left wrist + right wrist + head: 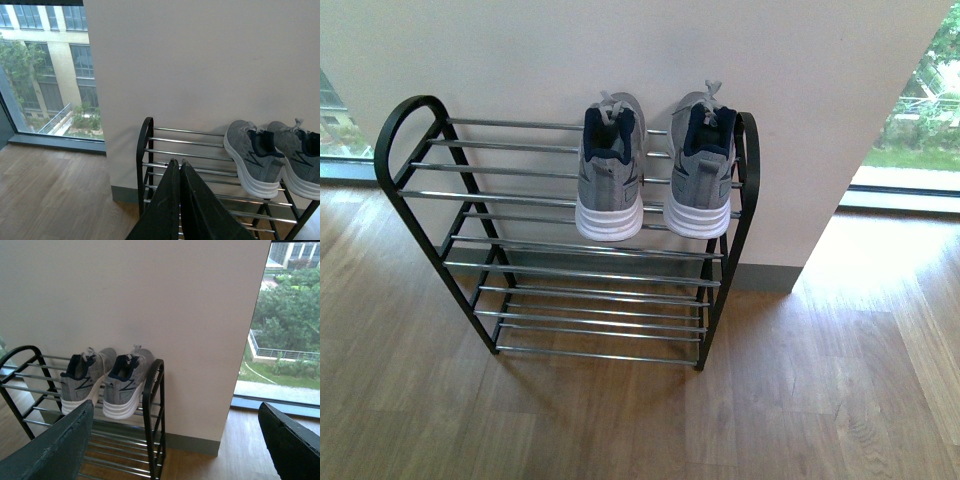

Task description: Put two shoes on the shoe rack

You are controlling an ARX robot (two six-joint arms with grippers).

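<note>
Two grey knit shoes with white soles, one on the left (pixel 611 170) and one on the right (pixel 703 168), stand side by side on the top tier of the shoe rack (pixel 520 198), at its right end, heels toward me. Both wrist views show them there too, as the shoes (pixel 252 156) and the shoes (pixel 102 381). My left gripper (pixel 178 162) is shut with nothing in it, held back from the rack's left part. Wide open and empty, my right gripper (pixel 177 410) hangs off the rack's right end. Neither arm shows in the front view.
The shoe rack stands against a white wall (pixel 620 50) on a wooden floor (pixel 800 400). Its left part and lower tiers hold nothing. Windows (pixel 45 75) reach down to the floor on both sides of the wall.
</note>
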